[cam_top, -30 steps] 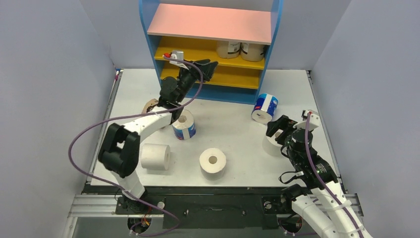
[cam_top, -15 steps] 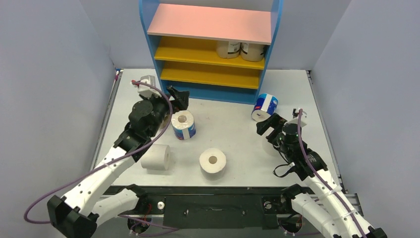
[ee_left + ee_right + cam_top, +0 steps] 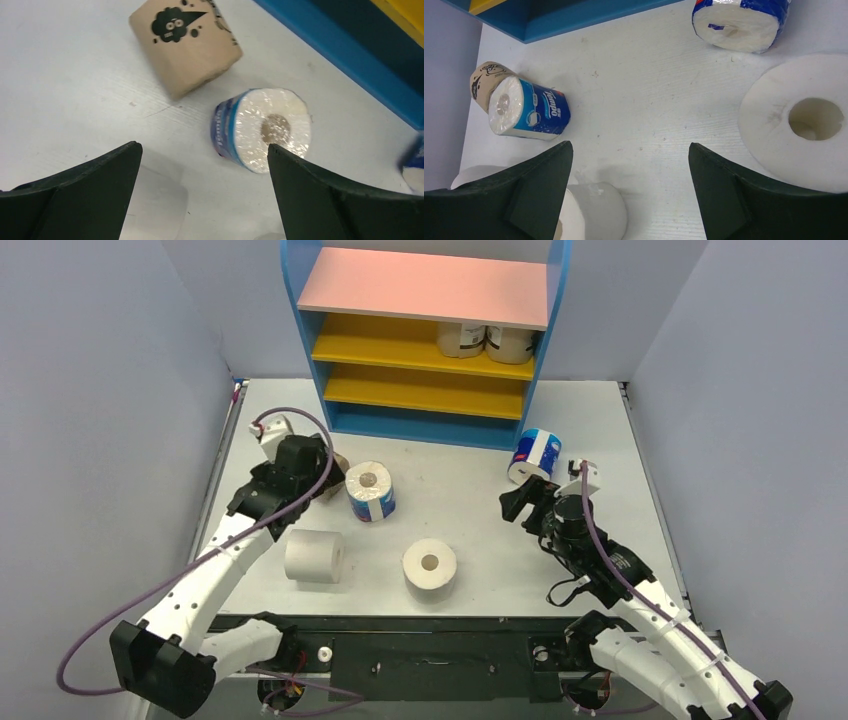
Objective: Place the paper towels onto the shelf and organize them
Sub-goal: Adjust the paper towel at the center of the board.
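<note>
Tan-wrapped paper towel roll [image 3: 185,47], dark label, lies just beside blue-and-white wrapped roll [image 3: 262,130]; from above, left hand [image 3: 202,147] hides most of it. Plain white roll [image 3: 804,120] cut off by frame edge. Left and right hand [image 3: 630,146] both spread, gripping nothing. Two labelled rolls [image 3: 485,340] on blue-sided shelf [image 3: 430,427], upper yellow board [image 3: 390,340], right end; room leftward.

— How is the black two-finger left gripper [image 3: 202,150] held?
— Its jaws are spread wide, nothing is held, and it is pointed toward three o'clock.
— And the black two-finger right gripper [image 3: 629,149]?
— Likewise spread, pointed toward ten o'clock.
</note>
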Controlling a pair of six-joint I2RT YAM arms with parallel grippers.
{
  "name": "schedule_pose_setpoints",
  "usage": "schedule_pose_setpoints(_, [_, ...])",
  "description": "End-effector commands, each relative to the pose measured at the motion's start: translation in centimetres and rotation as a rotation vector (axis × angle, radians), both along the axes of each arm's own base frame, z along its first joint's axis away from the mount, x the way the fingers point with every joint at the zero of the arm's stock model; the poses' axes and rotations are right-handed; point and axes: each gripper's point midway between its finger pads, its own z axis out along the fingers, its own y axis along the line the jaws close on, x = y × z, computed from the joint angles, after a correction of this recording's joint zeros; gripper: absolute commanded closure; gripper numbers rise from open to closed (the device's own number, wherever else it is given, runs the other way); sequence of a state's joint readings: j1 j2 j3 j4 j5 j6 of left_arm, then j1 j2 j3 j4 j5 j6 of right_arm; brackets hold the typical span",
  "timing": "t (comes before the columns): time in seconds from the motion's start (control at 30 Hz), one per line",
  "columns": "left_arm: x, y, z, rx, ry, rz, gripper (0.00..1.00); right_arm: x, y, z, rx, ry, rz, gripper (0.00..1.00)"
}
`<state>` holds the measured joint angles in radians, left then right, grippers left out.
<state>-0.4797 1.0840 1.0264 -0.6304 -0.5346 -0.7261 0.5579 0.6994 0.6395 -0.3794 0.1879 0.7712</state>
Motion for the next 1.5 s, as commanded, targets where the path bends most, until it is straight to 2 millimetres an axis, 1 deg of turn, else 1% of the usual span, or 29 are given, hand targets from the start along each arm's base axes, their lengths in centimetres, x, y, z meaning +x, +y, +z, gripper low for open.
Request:
schedule_pose_setpoints(0.0, [-0.4,2.8,-1.5,-0.141,0.101,0.12,0.04,0.5,-1.0,0.5,-0.042,-0.042,-0.058,0.19])
schedule_pose_setpoints(0.07, [-0.1,4.7,-2.0,-0.145,0.113,0.186,0.04,0.4,-1.4,0.1,-0.051,-0.045,-0.067,0.19])
schedule_pose_setpoints(0.13, [0.4,5.5,-2.1,-0.084,0.118,0.166,0.04,0.3,-1.6,-0.2,-0.062,-0.046,-0.072,0.2])
schedule_pose_setpoints(0.17, [0.6,6.0,-2.5,-0.048,0.133,0.179,0.04,0.3,-1.7,-0.2,-0.066,-0.048,-0.073,0.2])
schedule_pose_setpoints(0.2, [0.8,6.3,-2.4,-0.019,0.137,0.178,0.04,0.3,-1.8,-0.4,-0.075,-0.048,-0.075,0.2])
schedule_pose_setpoints(0.23, [1.0,6.9,-3.1,0.02,0.167,0.196,0.04,0.3,-1.9,-0.5,-0.08,-0.047,-0.078,0.2])
schedule_pose_setpoints(0.27, [1.4,7.0,-3.2,0.046,0.179,0.184,0.04,0.3,-2.0,-0.6,-0.088,-0.047,-0.078,0.2])
schedule_pose_setpoints(0.33, [1.8,7.2,-4.9,0.098,0.262,0.186,0.04,0.4,-1.9,-0.8,-0.095,-0.046,-0.075,0.2])
schedule_pose_setpoints(0.37, [2.0,7.2,-5.4,0.107,0.282,0.183,0.04,0.5,-1.9,-1.0,-0.096,-0.045,-0.072,0.2])
schedule_pose_setpoints(0.4, [2.2,7.0,-6.4,0.113,0.321,0.177,0.04,0.4,-1.8,-1.2,-0.1,-0.042,-0.068,0.2])
schedule_pose_setpoints(0.47, [2.6,6.7,-7.3,0.11,0.352,0.171,0.04,0.5,-1.7,-1.5,-0.105,-0.039,-0.06,0.2])
schedule_pose_setpoints(0.6, [3.9,5.9,-7.8,0.095,0.333,0.145,0.04,0.4,-1.7,-1.8,-0.119,-0.036,-0.052,0.2])
schedule_pose_setpoints(0.7, [4.2,5.5,-8.0,0.128,0.326,0.108,0.04,0.3,-2.1,-1.9,-0.136,-0.037,-0.057,0.2])
schedule_pose_setpoints(0.8, [4.4,5.8,-8.8,0.192,0.355,0.109,0.04,0.2,-2.4,-1.8,-0.144,-0.043,-0.063,0.2])
schedule_pose_setpoints(0.83, [4.6,5.7,-8.8,0.2,0.358,0.104,0.04,0.1,-2.5,-1.9,-0.149,-0.044,-0.064,0.2])
schedule_pose_setpoints(0.87, [4.6,5.7,-9.3,0.213,0.38,0.1,0.04,0.2,-2.5,-1.8,-0.15,-0.044,-0.065,0.2])
schedule_pose_setpoints(0.9, [4.8,5.4,-9.2,0.226,0.38,0.079,0.04,0.2,-2.5,-1.8,-0.152,-0.046,-0.065,0.2])
schedule_pose_setpoints(0.93, [4.9,5.3,-9.5,0.249,0.394,0.063,0.04,0.2,-2.5,-1.8,-0.153,-0.044,-0.063,0.2])
schedule_pose_setpoints(0.97, [5.2,4.9,-9.1,0.279,0.386,0.052,0.04,0.2,-2.5,-1.8,-0.154,-0.044,-0.064,0.2])
schedule_pose_setpoints(1.0, [5.2,4.8,-9.4,0.318,0.402,0.034,0.04,0.3,-2.5,-1.8,-0.155,-0.042,-0.065,0.2])
schedule_pose_setpoints(1.03, [5.5,4.4,-8.9,0.368,0.389,0.025,0.04,0.3,-2.5,-1.8,-0.157,-0.043,-0.065,0.2])
schedule_pose_setpoints(1.1, [5.7,4.1,-9.0,0.45,0.407,0.012,0.04,0.3,-2.5,-1.9,-0.161,-0.041,-0.066,0.2])
schedule_pose_setpoints(1.13, [5.6,4.2,-9.1,0.471,0.421,0.011,0.04,0.3,-2.5,-2.0,-0.163,-0.039,-0.067,0.2])
schedule_pose_setpoints(1.27, [6.3,4.7,-8.7,0.533,0.432,0.021,0.04,0.4,-2.6,-1.9,-0.174,-0.041,-0.068,0.2])
schedule_pose_setpoints(1.47, [6.7,5.0,-9.1,0.602,0.474,0.003,0.04,0.4,-2.9,-2.0,-0.19,-0.042,-0.074,0.2])
